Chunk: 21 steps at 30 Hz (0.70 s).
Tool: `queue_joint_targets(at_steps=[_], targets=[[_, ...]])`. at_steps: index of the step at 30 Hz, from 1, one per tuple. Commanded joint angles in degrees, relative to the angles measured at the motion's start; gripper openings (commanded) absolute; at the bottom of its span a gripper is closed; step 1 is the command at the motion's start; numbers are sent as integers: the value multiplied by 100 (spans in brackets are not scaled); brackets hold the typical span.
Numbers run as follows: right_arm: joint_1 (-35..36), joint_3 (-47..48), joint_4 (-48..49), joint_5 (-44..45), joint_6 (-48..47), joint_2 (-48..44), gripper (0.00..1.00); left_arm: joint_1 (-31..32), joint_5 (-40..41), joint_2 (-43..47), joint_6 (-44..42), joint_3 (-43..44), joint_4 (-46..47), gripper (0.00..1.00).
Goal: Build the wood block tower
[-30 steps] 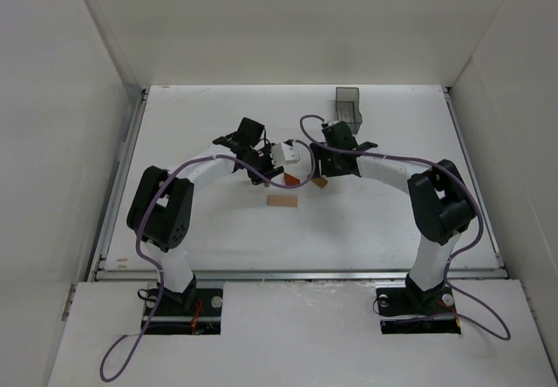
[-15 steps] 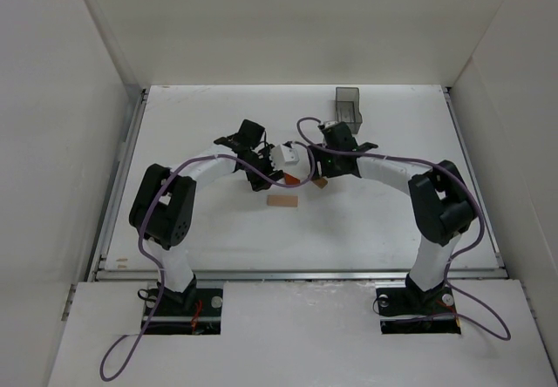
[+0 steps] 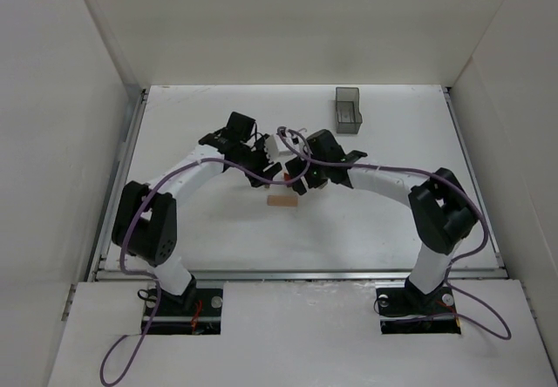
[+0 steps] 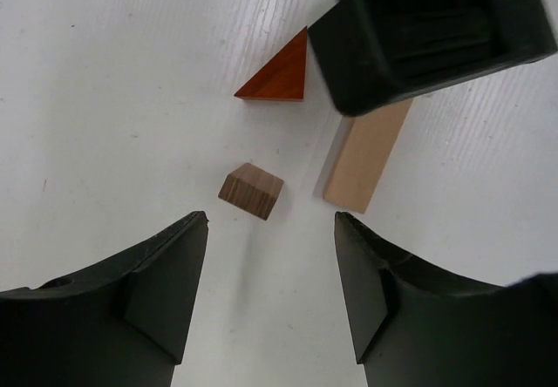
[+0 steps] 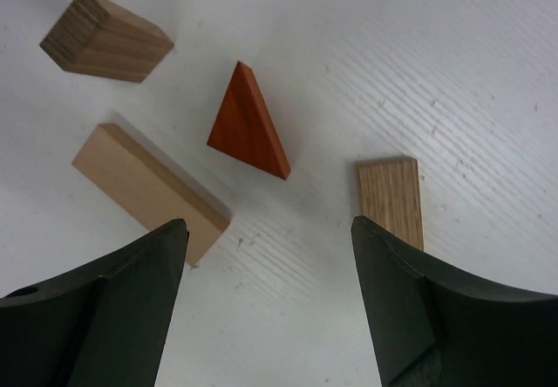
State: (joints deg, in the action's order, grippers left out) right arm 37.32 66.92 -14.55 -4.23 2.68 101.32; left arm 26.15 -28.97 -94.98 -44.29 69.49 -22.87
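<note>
Both claws released, nothing held. Left claw (image 4: pixel 270 230) hangs over white table (image 4: pixel 105 99), w/ small dark-brown wooden block (image 4: pixel 251 191) just ahead of its fingers. Orange triangular wooden block (image 4: pixel 281 71) & long pale tan rectangular wooden block (image 4: pixel 366 160) lie beyond. Right claw (image 5: pixel 268 230) hangs above same pieces, plus short tan wooden block (image 5: pixel 392 200) by one finger. All blocks lie singly on table, apart.

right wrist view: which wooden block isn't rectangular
The orange-red triangular wooden block in the middle; the darker short block, long pale block and small striped block are all rectangular.
</note>
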Motion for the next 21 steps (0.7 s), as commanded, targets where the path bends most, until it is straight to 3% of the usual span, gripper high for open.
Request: queue_joint_targets(at_steps=[1, 14, 21], targets=[[100, 392, 57, 27, -259, 274, 82, -145, -381, 384, 202, 197, -287, 57], [100, 902, 162, 159, -206, 916, 82, -909, -654, 814, 702, -14, -341, 57], [100, 1166, 40, 633, -206, 1162, 80, -1024, -654, 929, 764, -190, -279, 57]])
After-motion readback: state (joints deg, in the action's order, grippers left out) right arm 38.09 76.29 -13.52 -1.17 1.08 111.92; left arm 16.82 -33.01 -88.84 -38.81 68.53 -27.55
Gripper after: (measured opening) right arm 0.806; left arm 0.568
